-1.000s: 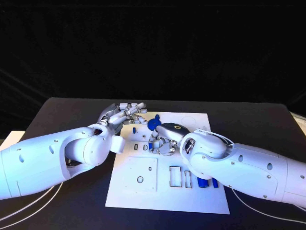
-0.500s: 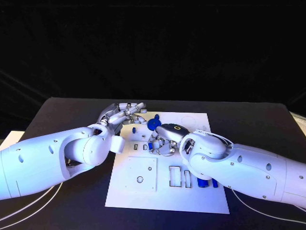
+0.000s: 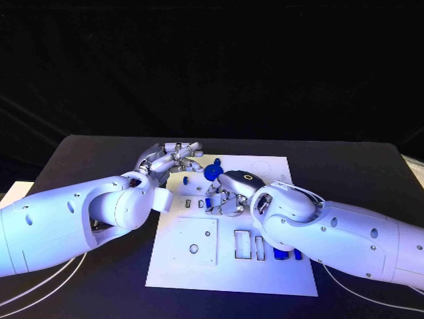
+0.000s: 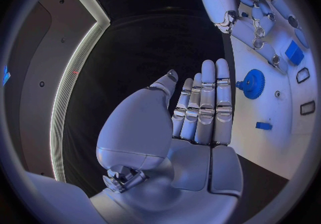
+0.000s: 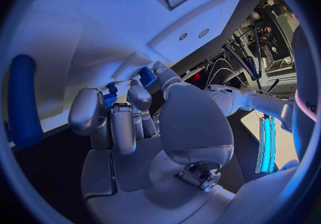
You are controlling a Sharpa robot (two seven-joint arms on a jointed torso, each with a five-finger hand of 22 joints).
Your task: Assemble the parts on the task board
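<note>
Two hands over one task board [image 3: 270,279], left hand [image 4: 200,109] flat, empty, right hand [image 5: 123,114] letting go of one blue part [image 5: 109,97]

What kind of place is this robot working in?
Probably a robotics lab or demo booth: a black table against a dark backdrop, a white task board with cut slots and small blue parts, and loose cables beyond the right hand.

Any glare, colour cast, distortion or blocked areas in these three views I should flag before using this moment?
Head view: blue-violet cast, the arms cover much of the task board, background black. Left wrist view: fisheye bends the board edge; the blue gear is sharp. Right wrist view: the right hand crowds the middle; the board looks washed pale.
</note>
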